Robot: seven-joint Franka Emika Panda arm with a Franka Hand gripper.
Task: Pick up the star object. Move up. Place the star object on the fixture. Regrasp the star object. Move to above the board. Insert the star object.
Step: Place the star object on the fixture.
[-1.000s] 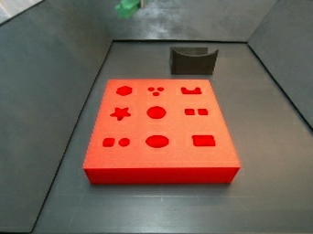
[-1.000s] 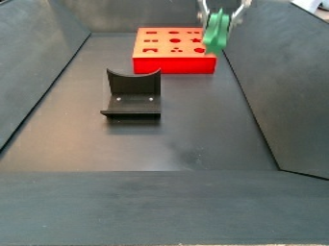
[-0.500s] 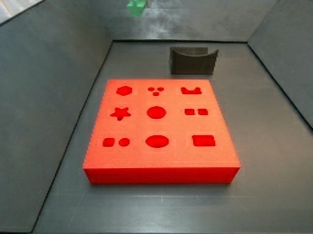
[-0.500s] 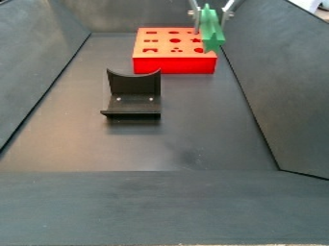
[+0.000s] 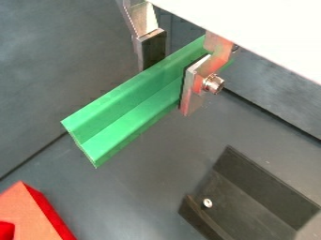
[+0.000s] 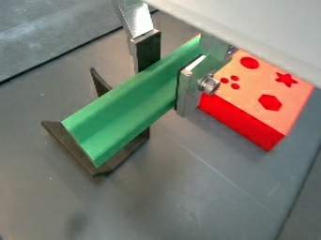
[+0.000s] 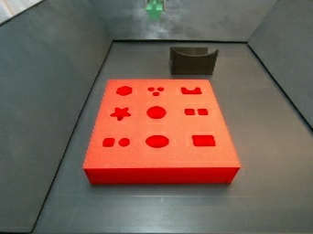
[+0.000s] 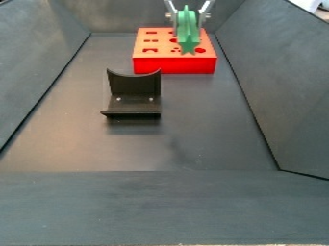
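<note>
Gripper (image 6: 168,70): clamping the star object (image 6: 126,113), hanging high above the floor.
Fixture (image 8: 131,94): sitting apart from the board (image 7: 159,128).

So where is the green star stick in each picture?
Wrist view: the star object lies slantwise across the middle, clamped in the gripper.
Wrist view: the star object crosses the middle, in front of the fixture.
Side view: a green bit at the top edge.
Side view: top centre, above the board.
Shared landmark: the red board.
</note>
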